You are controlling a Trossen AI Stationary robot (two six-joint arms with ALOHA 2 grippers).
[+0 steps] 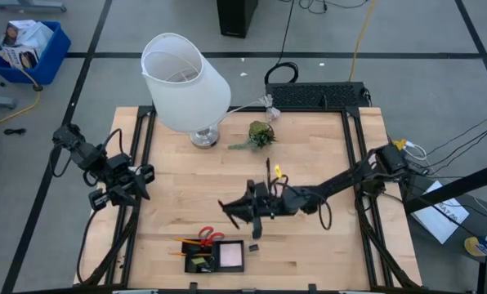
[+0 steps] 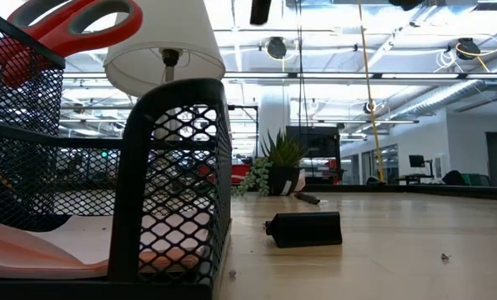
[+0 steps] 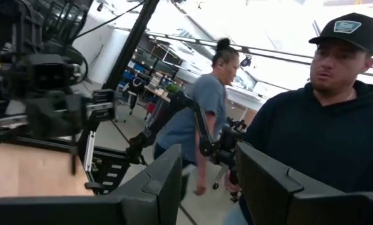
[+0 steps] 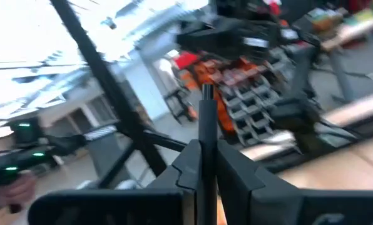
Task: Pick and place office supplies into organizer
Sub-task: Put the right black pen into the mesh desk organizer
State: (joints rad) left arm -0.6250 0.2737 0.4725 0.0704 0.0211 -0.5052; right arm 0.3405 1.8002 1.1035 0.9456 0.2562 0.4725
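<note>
- My right end effector (image 1: 242, 210), mid-bench, is clenched on a pen (image 4: 206, 134).
- Left end effector (image 1: 136, 186) idles part-open at the left edge.
- Organizer (image 1: 216, 265), front edge, holds scissors (image 1: 208, 238) and pad (image 1: 230, 256); a clip (image 1: 254, 247) lies beside it.

Right gripper (image 4: 206, 164): dark fingers (image 4: 236, 165) closed on thin black pen (image 4: 206, 122), pen upright between them. Blurred red-orange shapes and dark frame bars beyond.
</note>
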